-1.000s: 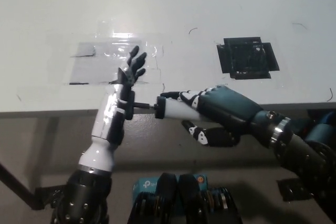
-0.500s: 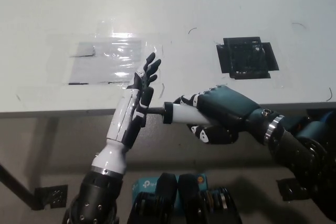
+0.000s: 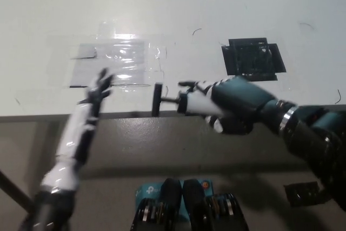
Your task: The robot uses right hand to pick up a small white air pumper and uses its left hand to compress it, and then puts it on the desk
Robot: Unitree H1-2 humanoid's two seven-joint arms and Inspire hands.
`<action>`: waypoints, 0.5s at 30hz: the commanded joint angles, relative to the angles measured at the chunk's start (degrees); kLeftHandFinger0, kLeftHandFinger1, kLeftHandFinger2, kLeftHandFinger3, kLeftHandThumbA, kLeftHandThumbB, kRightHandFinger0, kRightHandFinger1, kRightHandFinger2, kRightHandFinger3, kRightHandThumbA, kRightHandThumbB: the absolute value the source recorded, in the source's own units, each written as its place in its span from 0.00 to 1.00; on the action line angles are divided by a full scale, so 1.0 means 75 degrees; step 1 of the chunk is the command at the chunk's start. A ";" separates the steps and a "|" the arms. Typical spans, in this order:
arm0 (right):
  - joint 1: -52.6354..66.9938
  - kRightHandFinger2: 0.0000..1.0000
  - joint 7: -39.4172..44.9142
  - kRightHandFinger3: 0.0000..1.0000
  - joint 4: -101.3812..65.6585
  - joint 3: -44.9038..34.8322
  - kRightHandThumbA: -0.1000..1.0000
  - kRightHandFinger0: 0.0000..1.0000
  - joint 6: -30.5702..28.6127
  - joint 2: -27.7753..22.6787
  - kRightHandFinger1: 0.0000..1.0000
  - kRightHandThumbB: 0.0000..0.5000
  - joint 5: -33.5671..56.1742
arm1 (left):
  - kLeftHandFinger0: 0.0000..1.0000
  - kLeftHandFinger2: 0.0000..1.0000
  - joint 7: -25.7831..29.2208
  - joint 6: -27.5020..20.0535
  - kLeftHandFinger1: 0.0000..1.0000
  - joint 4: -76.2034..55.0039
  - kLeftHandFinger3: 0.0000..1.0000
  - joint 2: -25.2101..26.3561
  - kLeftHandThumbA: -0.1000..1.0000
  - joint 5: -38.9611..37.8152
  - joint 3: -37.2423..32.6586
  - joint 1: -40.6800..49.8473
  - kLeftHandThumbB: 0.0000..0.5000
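My teal and black right hand point(image 3: 230, 104) is shut on the small white air pumper point(image 3: 192, 103), holding it sideways just over the desk's front edge. The pumper's black rod and flat black handle point(image 3: 157, 99) stick out to the left, extended and free. My white left hand point(image 3: 97, 91) is off to the left near the desk edge, open with fingers spread, well apart from the handle. Motion blurs both arms.
The white desk point(image 3: 173, 14) fills the upper picture. A shiny clear taped sheet point(image 3: 121, 60) lies at centre left on it. A black square patch point(image 3: 252, 59) sits at the right. Below the desk edge is dark floor.
My left hand has pulled away to the left from the pumper's handle. The rod still sticks out about as far. My right hand has moved the pumper slightly toward the desk edge.
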 commanded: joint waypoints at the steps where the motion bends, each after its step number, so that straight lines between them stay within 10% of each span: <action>1: -0.0818 0.86 -0.0272 1.00 0.0384 -0.0501 0.00 0.11 -0.0146 -0.0238 0.56 0.21 0.0027 | 1.00 1.00 -0.0087 -0.0679 1.00 -0.0254 1.00 0.0165 1.00 -0.0537 0.0287 0.0105 0.37; 15: -0.2613 0.89 -0.1500 1.00 0.4076 -0.0681 0.00 0.10 -0.0495 -0.0168 0.58 0.26 -0.0629 | 1.00 1.00 -0.0414 -0.1234 1.00 -0.1003 1.00 0.0164 1.00 -0.0780 0.0258 0.2077 0.49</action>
